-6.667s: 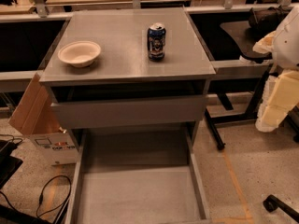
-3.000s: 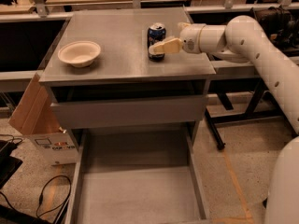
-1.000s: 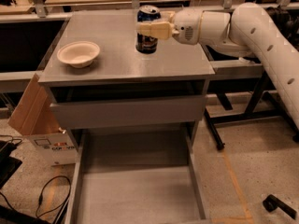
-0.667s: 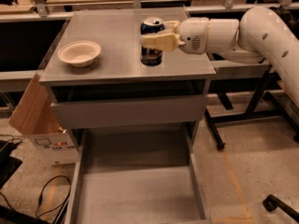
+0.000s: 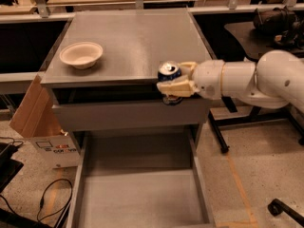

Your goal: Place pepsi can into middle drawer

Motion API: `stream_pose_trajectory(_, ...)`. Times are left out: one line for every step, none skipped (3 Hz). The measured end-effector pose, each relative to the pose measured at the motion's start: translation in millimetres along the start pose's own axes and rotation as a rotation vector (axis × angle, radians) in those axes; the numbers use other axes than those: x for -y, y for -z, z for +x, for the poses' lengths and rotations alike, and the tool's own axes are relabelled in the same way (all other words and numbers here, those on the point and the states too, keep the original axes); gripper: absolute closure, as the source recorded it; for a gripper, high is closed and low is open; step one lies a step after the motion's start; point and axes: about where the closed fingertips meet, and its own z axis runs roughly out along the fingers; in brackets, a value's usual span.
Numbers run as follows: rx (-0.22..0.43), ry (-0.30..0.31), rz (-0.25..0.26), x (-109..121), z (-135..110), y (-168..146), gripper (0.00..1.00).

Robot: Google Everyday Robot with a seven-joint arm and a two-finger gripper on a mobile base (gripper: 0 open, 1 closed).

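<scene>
My gripper [image 5: 176,79] is shut on the pepsi can [image 5: 168,72], a dark blue can with a silver top, held upright in the air just past the front edge of the cabinet top. The white arm reaches in from the right. Below, the middle drawer [image 5: 142,194] is pulled wide open, with a flat bare grey floor and low side walls. The can hangs above the drawer's back right part, in front of the plain grey panel of the upper drawer [image 5: 109,115].
A beige bowl [image 5: 81,54] sits on the left of the grey cabinet top [image 5: 133,37]. A cardboard box [image 5: 40,127] stands on the floor to the left, with cables [image 5: 45,203] near it. Black table legs [image 5: 223,132] stand to the right.
The gripper took the can off the cabinet top, lifted it, and carried it forward and down, past the front edge and over the open drawer.
</scene>
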Motion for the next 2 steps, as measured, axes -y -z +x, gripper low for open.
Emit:
stream_pose_trajectory(-0.038,-0.006,0.011,-14.3,31.1,-2.1,1.0)
stream_pose_trajectory(-0.032,-0.007,0.008,-16.0,32.5,-4.9,1.0)
